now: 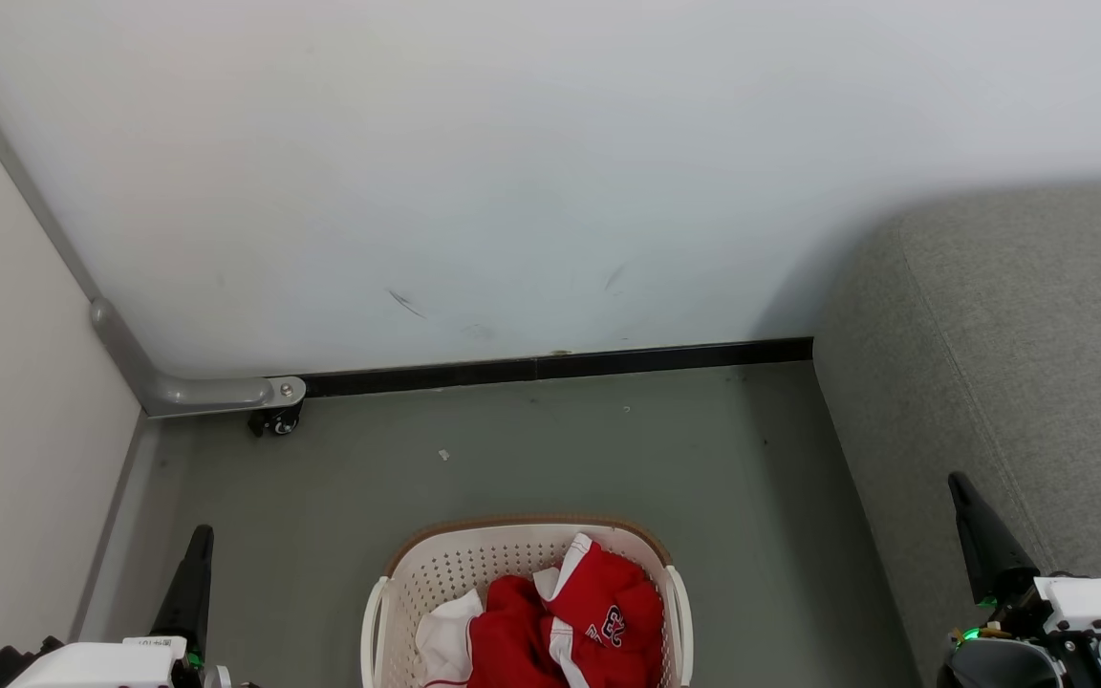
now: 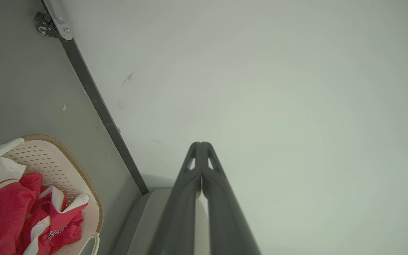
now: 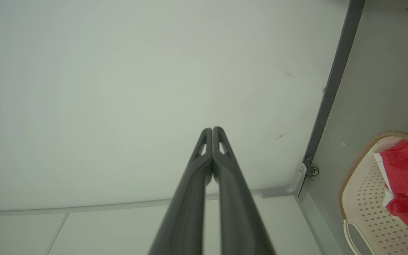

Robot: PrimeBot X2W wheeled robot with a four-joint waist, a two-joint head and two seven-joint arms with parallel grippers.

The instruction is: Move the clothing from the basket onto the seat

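Grey floor point(image 1: 512, 449) and a plain white wall point(image 1: 512, 143) make up the backdrop, so nothing fancy. The basket point(image 1: 436, 573) is parked on that floor, and the clothing point(image 1: 608, 592) is all bundled up inside it. Nothing has been laid on the seat point(image 1: 1038, 334) yet, which is found off to the right of the basket, with a strip of bare floor between them. So the job looks to be at its very first step, with the reach-in not yet started.

The left claw point(image 1: 199, 535) is seen to the left of the basket and the right claw point(image 1: 958, 483) to its right. Both are clenched tight, with nothing pinched between the fingers. For the next move, one claw would probably need to be opened and lowered into the basket so a fold of fabric can be pinched.

The clothing is seen as a crumpled red heap with white panels and striped trim, and some lettering is showing on the top piece. It's soft, floppy stuff, so it'll likely dangle and could get snagged on the basket's rim when lifted.
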